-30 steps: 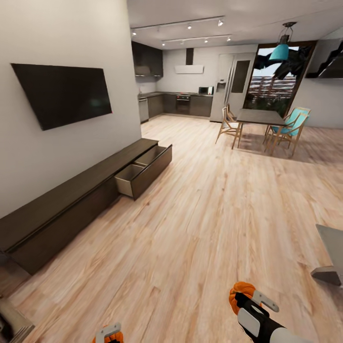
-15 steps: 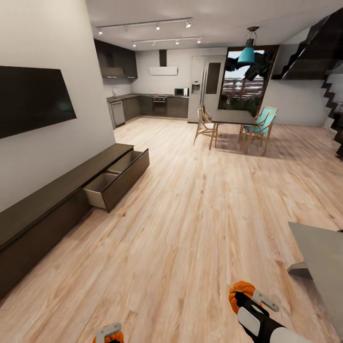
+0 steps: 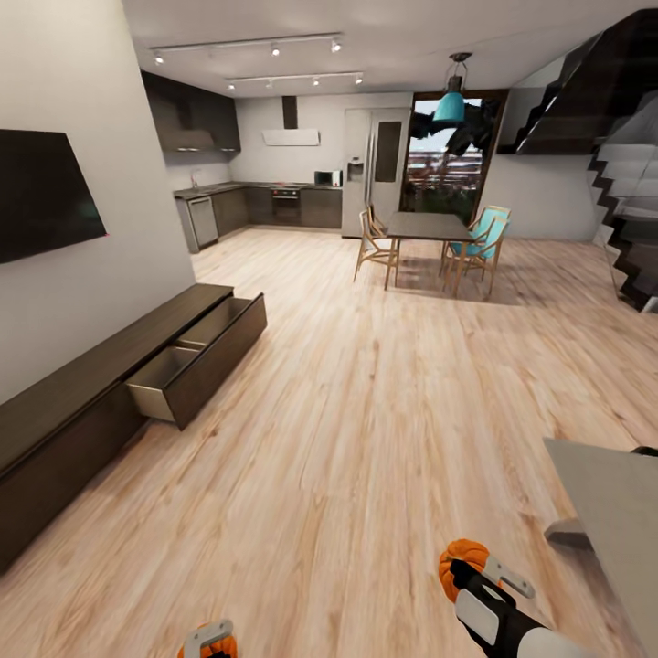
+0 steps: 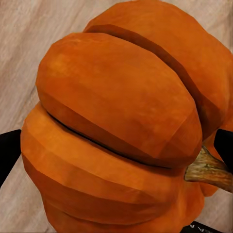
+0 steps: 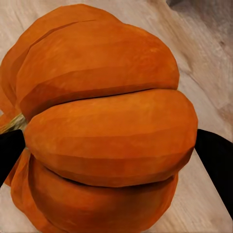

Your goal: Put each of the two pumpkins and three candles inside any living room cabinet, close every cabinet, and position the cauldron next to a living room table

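Head view, near to far: the left gripper [image 3: 208, 640] at the lower edge pinches a bright-orange ribbed pumpkin [image 3: 217, 648], and the right gripper [image 3: 468, 567] pinches a second orange ribbed pumpkin [image 3: 460, 559]; in each wrist view the fruit [image 4: 121, 121] [image 5: 104, 121] sits between the dark fingers [image 4: 7, 153] [image 5: 216, 160], closed on its flanks, above pale wood-plank floor [image 3: 366, 439]. A corner of the glossy grey low bench [image 3: 608, 493] lies just beside the right arm. The relation that governs the coming move: the long low dark-brown wood cabinet [image 3: 82, 384] runs along the left wall, its long axis receding from the camera, with its open pale-lined drawer [image 3: 164, 375] ahead and to the left, well apart from both grippers. The left arm is judged the nearer; a drive toward the drawer is needed first. Beyond stand the dark-topped dining table [image 3: 429, 226] and kitchen units [image 3: 274, 206].
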You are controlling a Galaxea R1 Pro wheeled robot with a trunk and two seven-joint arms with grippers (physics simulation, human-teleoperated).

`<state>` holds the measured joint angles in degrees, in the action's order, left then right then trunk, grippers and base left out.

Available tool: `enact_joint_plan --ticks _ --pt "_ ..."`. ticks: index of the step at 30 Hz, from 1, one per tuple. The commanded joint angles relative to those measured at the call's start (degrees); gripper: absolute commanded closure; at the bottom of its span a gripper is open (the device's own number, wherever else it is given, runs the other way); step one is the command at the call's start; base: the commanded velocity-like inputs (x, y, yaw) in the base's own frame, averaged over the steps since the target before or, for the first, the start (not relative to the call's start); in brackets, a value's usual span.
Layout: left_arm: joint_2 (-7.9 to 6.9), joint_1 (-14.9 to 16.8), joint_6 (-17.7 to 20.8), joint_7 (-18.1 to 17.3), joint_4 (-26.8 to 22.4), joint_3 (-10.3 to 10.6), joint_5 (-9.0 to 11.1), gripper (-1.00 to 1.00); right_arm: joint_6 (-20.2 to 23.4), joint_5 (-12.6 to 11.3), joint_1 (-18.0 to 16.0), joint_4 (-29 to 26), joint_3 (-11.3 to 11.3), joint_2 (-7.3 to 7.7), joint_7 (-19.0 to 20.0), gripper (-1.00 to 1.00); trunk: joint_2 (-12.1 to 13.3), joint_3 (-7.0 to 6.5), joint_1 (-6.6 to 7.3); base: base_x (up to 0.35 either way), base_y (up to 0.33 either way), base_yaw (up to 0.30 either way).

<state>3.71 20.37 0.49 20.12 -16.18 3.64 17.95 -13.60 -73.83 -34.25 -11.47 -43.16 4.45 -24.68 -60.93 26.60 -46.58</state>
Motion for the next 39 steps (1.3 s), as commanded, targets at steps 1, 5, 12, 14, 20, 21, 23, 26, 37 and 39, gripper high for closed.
enact_joint_plan --ticks 1,5,12,14,20,21,23,26,37,39 --pt "-0.02 0.0 0.0 0.4 -0.1 0.4 0.3 1.00 -0.3 -0.4 0.0 -0.2 -0.5 0.04 -0.2 1.00 0.0 0.05 -0.03 0.320 0.000 -0.001" --pt "-0.02 0.0 0.1 0.4 -0.1 0.4 0.3 1.00 -0.3 -0.4 0.0 -0.2 -0.5 0.03 -0.1 1.00 0.0 0.05 -0.03 0.321 0.000 0.000" --pt "-0.02 0.0 0.0 0.4 -0.1 0.4 0.3 1.00 -0.3 -0.4 0.0 -0.2 -0.5 0.19 3.0 1.00 0.0 0.05 -0.03 0.321 0.000 0.000" --pt "-0.02 0.0 0.0 0.4 -0.1 0.4 0.3 1.00 -0.3 -0.4 0.0 -0.1 -0.5 0.23 4.7 1.00 0.0 0.05 -0.03 0.321 0.000 -0.007" --pt "-0.02 0.0 0.0 0.4 -0.1 0.4 0.3 1.00 -0.3 -0.4 0.0 0.0 -0.5 0.13 5.5 1.00 0.0 -0.21 -0.03 0.321 0.000 -0.144" --pt "-0.02 0.0 0.0 0.4 -0.1 0.4 0.3 1.00 -0.3 -0.4 0.0 0.0 -0.5 0.13 5.5 1.00 0.0 -0.23 -0.03 0.321 0.000 -0.080" --pt "-0.02 0.0 0.0 0.4 -0.1 0.4 0.3 1.00 -0.3 -0.4 0.0 0.0 -0.5 0.12 5.6 1.00 0.0 -0.25 -0.03 0.321 0.000 -0.034" --pt "-0.02 0.0 0.0 0.4 -0.1 0.5 0.3 1.00 -0.3 -0.4 0.0 0.0 -0.5 0.12 5.6 1.00 0.0 -0.27 -0.03 0.321 0.000 -0.011" --pt "-0.02 0.0 0.0 0.4 -0.1 0.5 0.3 1.00 -0.3 -0.4 0.0 0.0 -0.5 0.08 5.8 1.00 0.0 -0.27 -0.03 0.321 0.000 -0.001" --pt "-0.02 0.0 0.0 0.4 0.0 0.5 0.3 1.00 -0.3 -0.4 0.0 0.0 -0.5 0.05 5.8 1.00 0.0 -0.27 -0.03 0.321 0.000 0.000"
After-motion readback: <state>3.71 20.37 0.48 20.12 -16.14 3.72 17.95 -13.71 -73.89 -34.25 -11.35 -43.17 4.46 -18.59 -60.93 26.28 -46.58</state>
